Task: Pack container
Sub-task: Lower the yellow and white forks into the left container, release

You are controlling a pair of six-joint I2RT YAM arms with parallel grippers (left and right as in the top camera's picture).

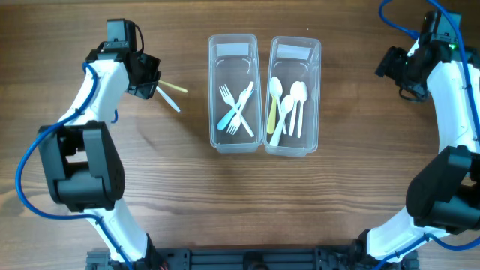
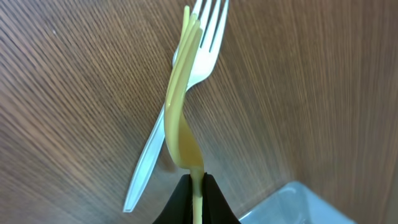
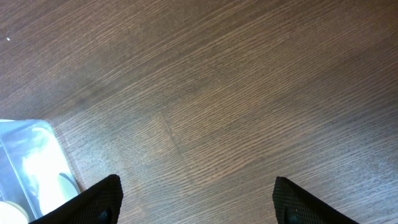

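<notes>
Yellow fork [image 2: 180,106] is clamped by its handle in your left fingers [image 2: 179,204], crossing over a white fork [image 2: 202,62] that lies on the worktop [image 1: 150,202], left of both clear boxes; the left box [image 1: 211,90] holds forks [image 1: 236,111], the right box [image 1: 316,97] spoons [image 1: 289,105]. Your right fingers [image 3: 102,202] are spread apart above the worktop, beside the right box

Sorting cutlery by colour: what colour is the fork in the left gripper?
Pale yellow fork, best seen in the left wrist view.
</notes>
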